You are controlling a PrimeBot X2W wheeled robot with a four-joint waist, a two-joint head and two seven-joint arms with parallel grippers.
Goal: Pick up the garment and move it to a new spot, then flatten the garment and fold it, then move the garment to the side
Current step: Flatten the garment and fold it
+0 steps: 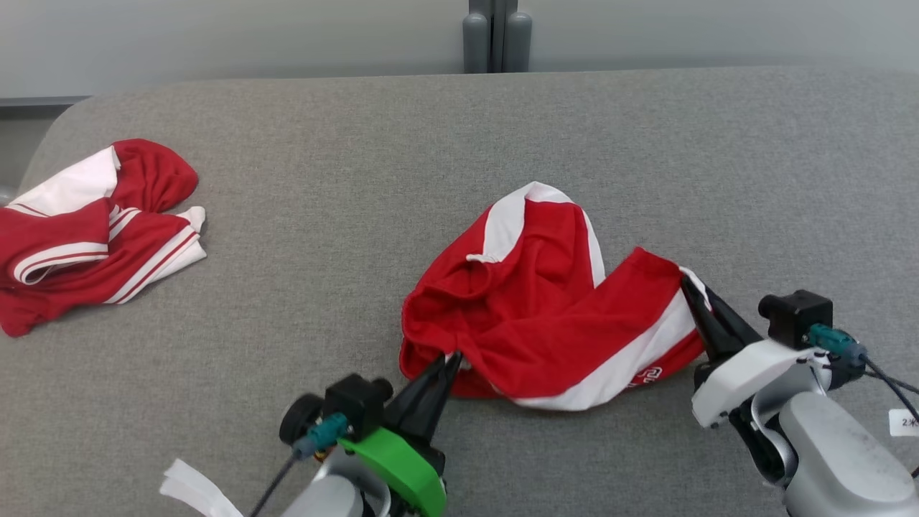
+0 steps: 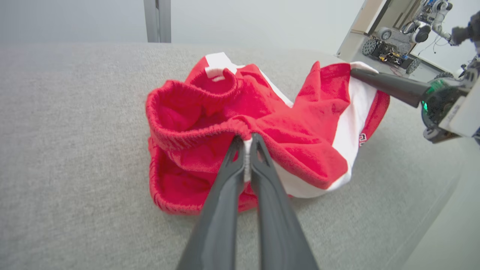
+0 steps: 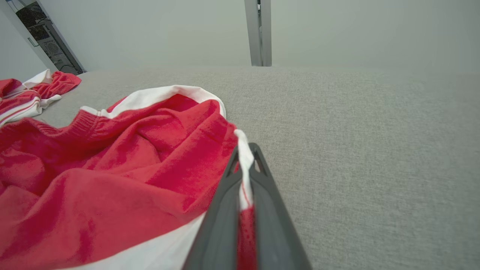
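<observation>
Pick-up step: garment [image 1: 546, 309] pinched at both ends.
Left claw [image 1: 452, 359] clamps the waistband [image 2: 210, 129], right claw [image 1: 687, 283] a leg hem [image 3: 243, 150] at its tips; next, both likely lift together.

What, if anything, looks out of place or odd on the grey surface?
The red shorts lie crumpled, pinched by the left gripper and right gripper. A second red garment sits rumpled far left. Nothing looks damaged.

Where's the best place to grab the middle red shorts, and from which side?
Grip the red shorts from the near side at two raised edges: the ribbed waistband, where the left gripper is shut, and the white-trimmed leg hem, in the right gripper.
</observation>
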